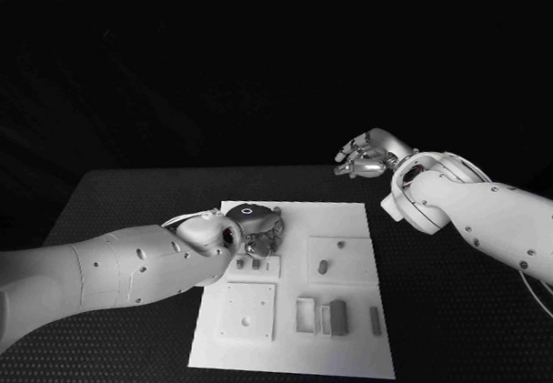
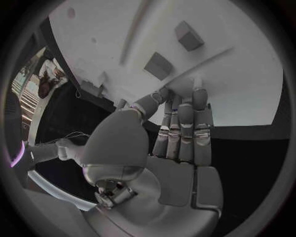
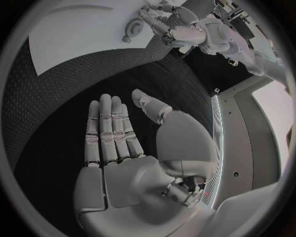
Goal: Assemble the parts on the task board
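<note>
The white task board lies in the middle of the black table. Small grey parts lie on it: a short peg and several upright blocks toward its near right. My left hand is over the board's far left area, its fingers curled in toward the thumb with the tips down on the board, close to two grey blocks. I see nothing held in it. My right hand hovers off the board past its far right corner, flat and open, holding nothing.
Two small grey pieces stand just near of my left hand. A raised square plate takes up the board's near left. In the right wrist view, the dark area past the table's edge lies under the right hand, with the board and left hand beyond.
</note>
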